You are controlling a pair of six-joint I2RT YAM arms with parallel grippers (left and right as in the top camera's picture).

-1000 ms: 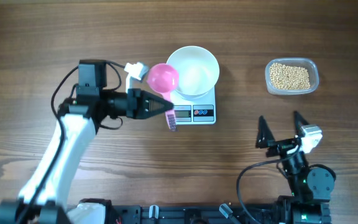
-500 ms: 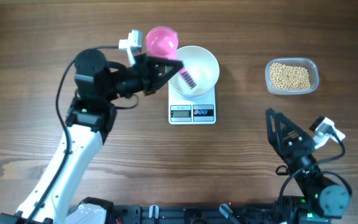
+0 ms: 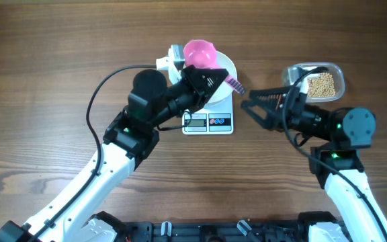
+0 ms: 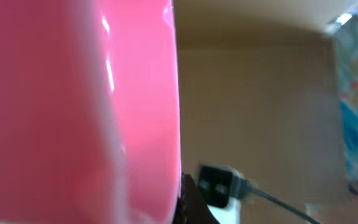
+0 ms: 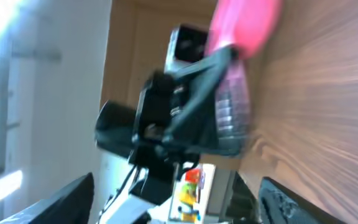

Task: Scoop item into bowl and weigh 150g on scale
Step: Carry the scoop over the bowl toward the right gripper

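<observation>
left gripper (image 3: 220,78) clamped on pink plastic scoop (image 3: 200,52), lifted over round white bowl (image 3: 229,66) | right gripper (image 3: 250,99) apart, swung close | nothing scooped

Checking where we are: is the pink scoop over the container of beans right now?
No, the pink scoop hangs over the white bowl on the scale, left of the bean container.

You're looking at a bowl (image 3: 227,64) that the pink scoop (image 3: 200,52) and left arm (image 3: 160,101) are mostly covering. The scale (image 3: 210,122) display is showing too small to read, and the scoop is blurring across your left wrist view.
</observation>
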